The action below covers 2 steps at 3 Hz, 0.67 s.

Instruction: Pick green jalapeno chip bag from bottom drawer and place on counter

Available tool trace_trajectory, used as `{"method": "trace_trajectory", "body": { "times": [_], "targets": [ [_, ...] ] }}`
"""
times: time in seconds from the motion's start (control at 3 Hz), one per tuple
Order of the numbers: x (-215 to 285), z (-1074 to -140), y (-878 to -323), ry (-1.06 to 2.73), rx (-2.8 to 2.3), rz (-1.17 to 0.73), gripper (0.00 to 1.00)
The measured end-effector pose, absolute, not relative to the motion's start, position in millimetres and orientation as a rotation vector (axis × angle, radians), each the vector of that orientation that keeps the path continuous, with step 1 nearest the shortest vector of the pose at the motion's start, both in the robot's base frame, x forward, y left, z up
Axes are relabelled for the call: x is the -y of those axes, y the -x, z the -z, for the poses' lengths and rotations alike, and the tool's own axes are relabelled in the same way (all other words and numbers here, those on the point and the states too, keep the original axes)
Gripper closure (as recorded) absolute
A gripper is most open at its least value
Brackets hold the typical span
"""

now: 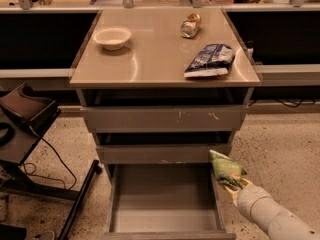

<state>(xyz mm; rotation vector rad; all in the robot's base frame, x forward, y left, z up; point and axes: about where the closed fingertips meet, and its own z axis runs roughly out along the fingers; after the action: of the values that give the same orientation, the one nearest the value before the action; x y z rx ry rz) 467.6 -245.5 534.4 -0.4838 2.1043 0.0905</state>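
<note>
Gripping: claw clamped on the green jalapeno chip bag.
Bag is held just above the right rim of the open bottom drawer. Recommended: lift clear of the upper drawer fronts, then carry to bare worktop left of the blue-and-white bag.

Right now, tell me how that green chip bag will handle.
The green jalapeno chip bag, pinched at its lower end by the gripper beside the bottom drawer, looks crinkled: probably light, crushable. It stands up unsupported, so likely won't droop.
</note>
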Motion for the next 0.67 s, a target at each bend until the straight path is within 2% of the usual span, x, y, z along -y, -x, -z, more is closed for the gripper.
{"method": "trace_trajectory", "body": {
  "times": [0.33, 0.67],
  "targets": [
    [242, -536, -473, 0.506, -2.115, -0.085, 1.00],
    [203, -568, -473, 0.574, -2.087, -0.068, 1.00]
  ]
}}
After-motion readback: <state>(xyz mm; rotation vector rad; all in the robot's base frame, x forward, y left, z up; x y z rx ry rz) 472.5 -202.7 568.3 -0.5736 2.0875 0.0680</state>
